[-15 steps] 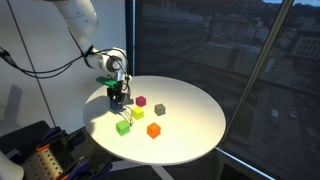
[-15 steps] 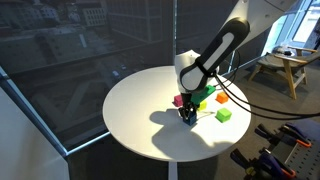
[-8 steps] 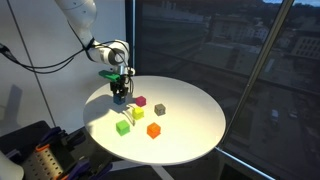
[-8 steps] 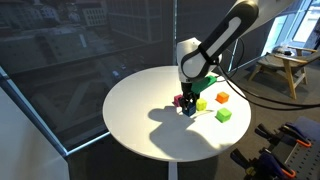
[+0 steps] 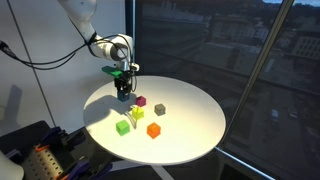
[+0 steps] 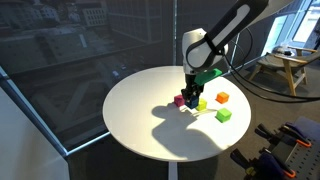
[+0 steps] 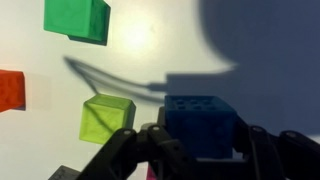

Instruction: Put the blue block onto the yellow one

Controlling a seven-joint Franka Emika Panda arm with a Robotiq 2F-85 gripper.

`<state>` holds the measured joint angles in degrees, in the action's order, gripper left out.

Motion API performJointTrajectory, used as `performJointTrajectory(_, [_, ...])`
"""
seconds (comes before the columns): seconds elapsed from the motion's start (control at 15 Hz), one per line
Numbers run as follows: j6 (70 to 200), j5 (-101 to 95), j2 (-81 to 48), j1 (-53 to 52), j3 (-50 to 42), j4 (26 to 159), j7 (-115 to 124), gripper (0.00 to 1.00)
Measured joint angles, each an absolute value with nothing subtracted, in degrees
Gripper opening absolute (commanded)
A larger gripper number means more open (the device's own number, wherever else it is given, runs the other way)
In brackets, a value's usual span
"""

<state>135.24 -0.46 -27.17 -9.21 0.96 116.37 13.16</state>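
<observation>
My gripper (image 5: 123, 90) is shut on the dark-blue block (image 7: 200, 124) and holds it in the air above the round white table (image 5: 190, 135). In the wrist view the block fills the space between the two black fingers (image 7: 128, 148). The yellow cube (image 5: 137, 114) sits on the table just below and beside the held block; it also shows in the other exterior view (image 6: 201, 103) and in the wrist view (image 7: 106, 118), left of the blue block. The gripper (image 6: 190, 92) hangs over the cluster of cubes.
A magenta cube (image 5: 141, 101), a grey cube (image 5: 160, 109), a lime-green cube (image 5: 123, 126) and an orange cube (image 5: 154, 130) lie around the yellow one. The green (image 7: 78, 18) and orange (image 7: 10, 88) cubes show in the wrist view. A window stands close behind the table.
The gripper has risen from the table surface with the blue block in it and shifted slightly towards the magenta cube. The other cubes have not moved.
</observation>
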Motion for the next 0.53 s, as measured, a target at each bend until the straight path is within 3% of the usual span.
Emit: performJointTrajectory(0.53, [135.4, -0.5, -24.1, -8.2, -0.6, 119.0, 16.9, 0.32])
